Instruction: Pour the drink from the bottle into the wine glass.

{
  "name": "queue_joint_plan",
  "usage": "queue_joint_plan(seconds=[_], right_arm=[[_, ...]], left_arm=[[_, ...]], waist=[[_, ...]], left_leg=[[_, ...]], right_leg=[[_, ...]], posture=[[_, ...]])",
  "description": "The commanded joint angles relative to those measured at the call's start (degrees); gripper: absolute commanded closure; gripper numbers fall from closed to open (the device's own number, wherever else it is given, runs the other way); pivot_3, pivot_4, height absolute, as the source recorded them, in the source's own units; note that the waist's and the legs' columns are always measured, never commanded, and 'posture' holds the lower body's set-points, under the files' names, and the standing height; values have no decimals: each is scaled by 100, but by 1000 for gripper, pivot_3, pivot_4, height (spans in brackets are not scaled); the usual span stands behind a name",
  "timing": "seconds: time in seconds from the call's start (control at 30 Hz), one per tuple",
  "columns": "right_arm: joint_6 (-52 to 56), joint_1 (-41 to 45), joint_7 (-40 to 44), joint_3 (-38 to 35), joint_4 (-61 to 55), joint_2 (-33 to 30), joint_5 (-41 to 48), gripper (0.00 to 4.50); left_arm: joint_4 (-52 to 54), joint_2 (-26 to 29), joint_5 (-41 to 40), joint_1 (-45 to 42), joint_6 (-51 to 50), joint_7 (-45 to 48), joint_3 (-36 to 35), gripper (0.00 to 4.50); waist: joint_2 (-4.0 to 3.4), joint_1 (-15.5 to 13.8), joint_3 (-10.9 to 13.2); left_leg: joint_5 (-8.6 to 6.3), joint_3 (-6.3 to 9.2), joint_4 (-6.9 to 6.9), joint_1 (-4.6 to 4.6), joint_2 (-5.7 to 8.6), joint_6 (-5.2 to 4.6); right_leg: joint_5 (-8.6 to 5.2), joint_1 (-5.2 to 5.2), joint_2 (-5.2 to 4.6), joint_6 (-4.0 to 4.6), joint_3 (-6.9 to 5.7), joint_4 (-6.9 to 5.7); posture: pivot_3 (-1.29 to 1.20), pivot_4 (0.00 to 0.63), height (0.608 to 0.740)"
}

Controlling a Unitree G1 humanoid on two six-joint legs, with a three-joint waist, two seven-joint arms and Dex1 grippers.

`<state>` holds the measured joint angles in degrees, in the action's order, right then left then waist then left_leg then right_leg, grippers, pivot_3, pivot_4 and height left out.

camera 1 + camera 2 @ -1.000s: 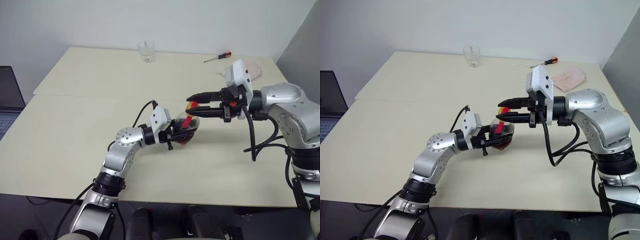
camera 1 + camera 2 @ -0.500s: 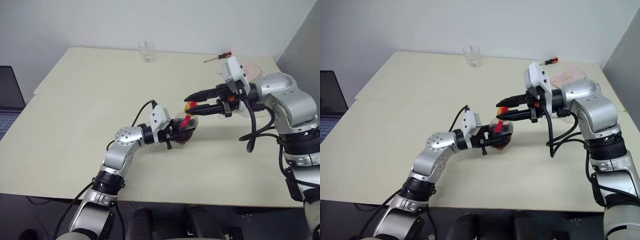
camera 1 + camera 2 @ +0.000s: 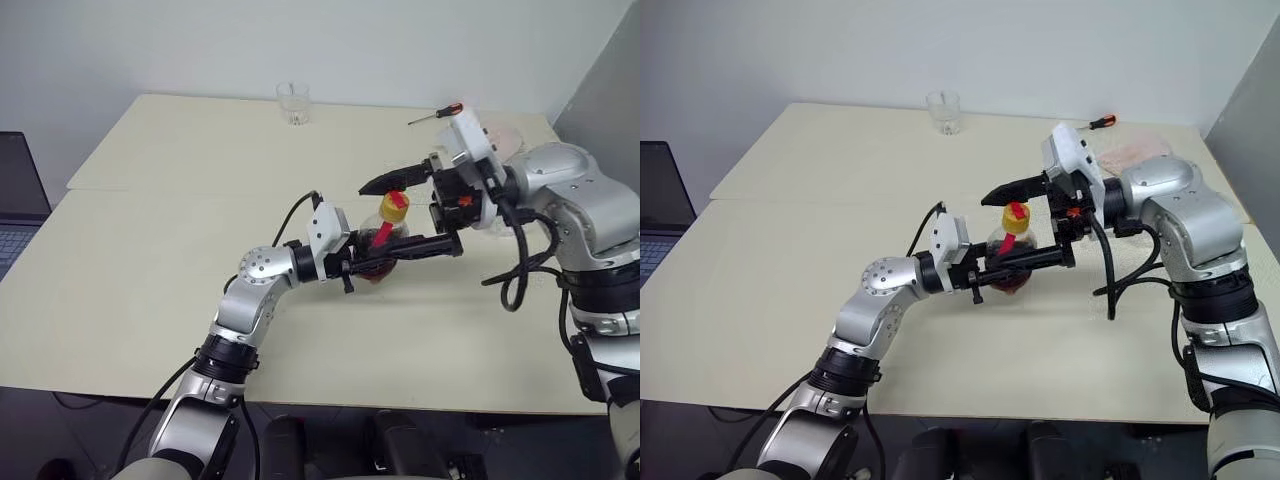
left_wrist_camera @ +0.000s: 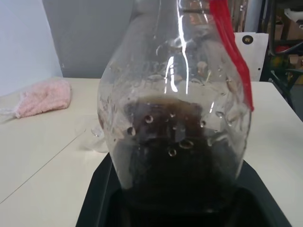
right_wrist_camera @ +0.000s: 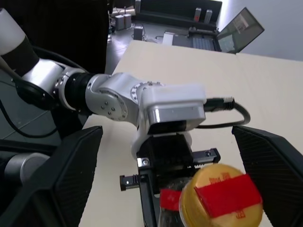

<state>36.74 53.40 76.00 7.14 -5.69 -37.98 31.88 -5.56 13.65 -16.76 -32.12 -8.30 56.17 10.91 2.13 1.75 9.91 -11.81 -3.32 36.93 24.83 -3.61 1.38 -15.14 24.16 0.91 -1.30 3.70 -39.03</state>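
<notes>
My left gripper [image 3: 362,266] is shut on the round body of the bottle [image 3: 380,245], holding it upright above the table. Dark brown drink [image 4: 175,156] fills the bottle's lower part. A red strip runs up to the yellow cap [image 3: 396,203], which sits on the neck. My right gripper [image 3: 376,220] is open wide, one finger above the cap and the other below it beside the bottle, touching neither. In the right wrist view the cap [image 5: 220,198] lies between the spread fingers [image 5: 71,175]. The wine glass is mostly hidden behind my right arm; a bit of clear glass [image 4: 97,137] shows on the table.
A short clear tumbler [image 3: 293,103] stands at the far edge of the table [image 3: 150,260]. A screwdriver [image 3: 435,114] and a pink cloth [image 3: 508,140] lie at the back right. A laptop [image 3: 15,200] is at the left.
My right gripper was shut on the yellow cap and has opened wide. The cap stays on the bottle, which now stands more upright and slightly higher.
</notes>
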Motion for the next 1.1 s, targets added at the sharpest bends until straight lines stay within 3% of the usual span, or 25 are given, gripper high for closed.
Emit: queue_joint_plan(seconds=[0.03,0.17,0.27,0.47,0.63,1.1], right_arm=[[98,165,-687,-634,-286,-46,109,0],[438,12,-1753,-1213,-650,-54,193,0],[1351,-320,-2897,-1829,-1496,-8,534,0],[3039,-1124,-5270,-2538,-3217,796,1120,0],[3777,-1000,-6602,-2499,-3894,1595,1245,0],[4033,-1225,-8091,-1768,-3883,2871,712,0]], left_arm=[[93,-64,-65,-111,146,56,5,3129],[88,-74,-65,-106,139,91,-4,3130],[114,-69,-73,-85,119,95,-14,3130],[-27,-36,38,-101,158,-22,-51,3130],[-240,-118,174,-146,264,-161,-21,3130],[-543,-285,250,-348,523,-268,-81,3130]], waist=[[0,-1,0],[0,-6,0],[0,-8,0],[-1,8,-1],[-6,16,-4],[-6,12,-4]], left_leg=[[0,0,0,0,0,0],[0,-1,0,0,1,0],[0,0,-2,1,0,0],[0,6,-1,-1,-3,1],[1,6,-2,-1,-2,1],[0,3,-4,2,0,0]], right_leg=[[0,0,0,0,0,0],[0,0,-2,0,1,0],[0,0,-2,0,1,1],[0,-2,-2,0,7,-5],[-5,3,0,-9,7,-8],[-5,2,0,-10,5,-1]], posture=[[0,150,740],[0,150,740],[0,150,740],[0,150,740],[0,150,740],[0,150,740]])
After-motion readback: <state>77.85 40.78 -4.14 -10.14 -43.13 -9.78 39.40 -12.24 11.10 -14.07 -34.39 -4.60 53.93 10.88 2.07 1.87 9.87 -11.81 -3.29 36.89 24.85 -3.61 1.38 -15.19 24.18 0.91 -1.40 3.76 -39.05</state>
